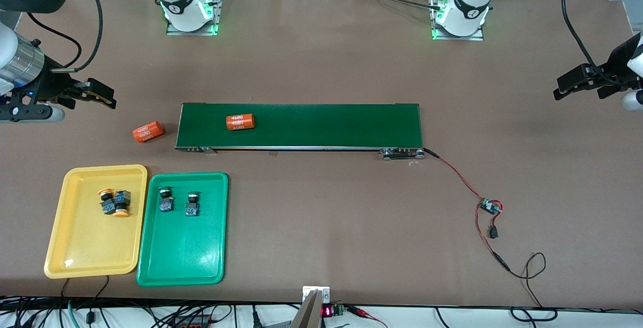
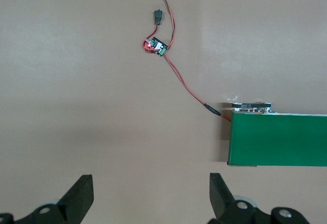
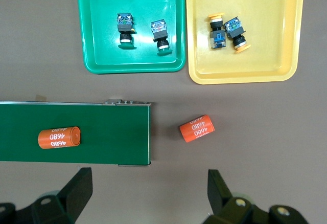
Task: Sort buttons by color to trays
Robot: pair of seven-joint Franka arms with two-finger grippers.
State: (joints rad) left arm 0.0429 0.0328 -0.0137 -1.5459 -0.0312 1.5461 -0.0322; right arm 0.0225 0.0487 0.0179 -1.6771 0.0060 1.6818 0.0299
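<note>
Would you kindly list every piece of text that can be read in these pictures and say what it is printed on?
"4680": white print, repeated, on the orange cylinder lying on the dark green conveyor belt.
"4680": the same print on the orange cylinder lying on the brown table.
Red digits on the small display at the table's edge: too small to read.

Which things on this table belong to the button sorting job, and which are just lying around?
Part of the job:
yellow buttons, two, in the yellow tray
green buttons, two, in the green tray

Just lying about:
orange cylinder on the conveyor belt
orange cylinder on the table beside the belt
small circuit board with wires
</note>
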